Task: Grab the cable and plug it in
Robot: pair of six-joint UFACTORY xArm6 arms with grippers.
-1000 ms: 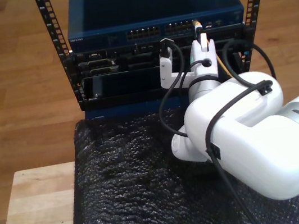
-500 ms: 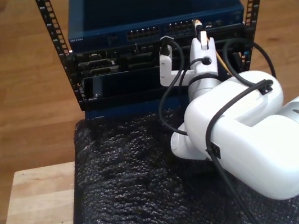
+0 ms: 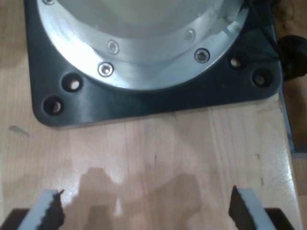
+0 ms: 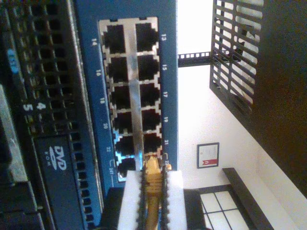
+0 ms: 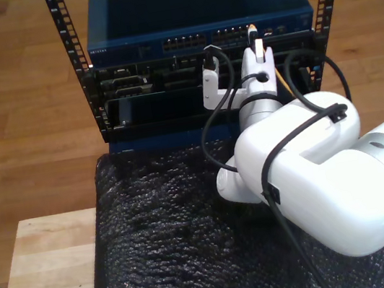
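The yellow-orange cable is pinched between the white fingers of my second gripper, which is shut on it. Its clear plug tip sits right at the end of the port block on the blue network switch; whether it is inside a port is hidden. In the exterior view my second gripper is held up against the switch's front at the exterior view's right, with the cable trailing down behind it. My first gripper is open over bare wood, facing a dark arm base plate.
The switch sits in a black rack with other units below it. A thick black robot cable loops beside the white arm. Black bubble wrap covers the wooden table.
My second gripper has moved slightly further toward the switch's ports, carrying the cable's plug with it. Nothing else has shifted.
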